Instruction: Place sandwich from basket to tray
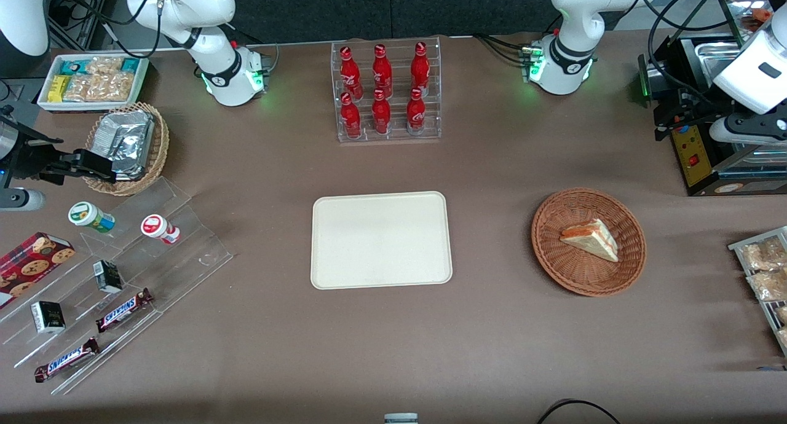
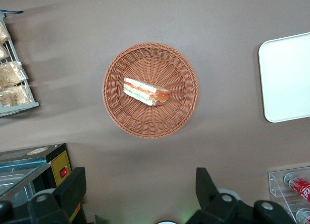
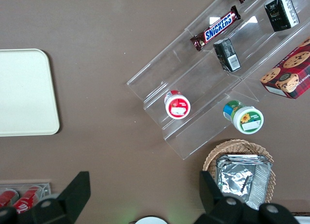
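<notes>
One end effector [image 2: 140, 195] hovers spread above basket [image 2: 150, 90], sandwich [image 2: 145, 92].

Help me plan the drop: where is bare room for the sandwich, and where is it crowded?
The tray is wholly bare. Open tabletop lies between it and the basket holding the sandwich. The open gripper hangs above. The bottle rack stays crowded.
</notes>
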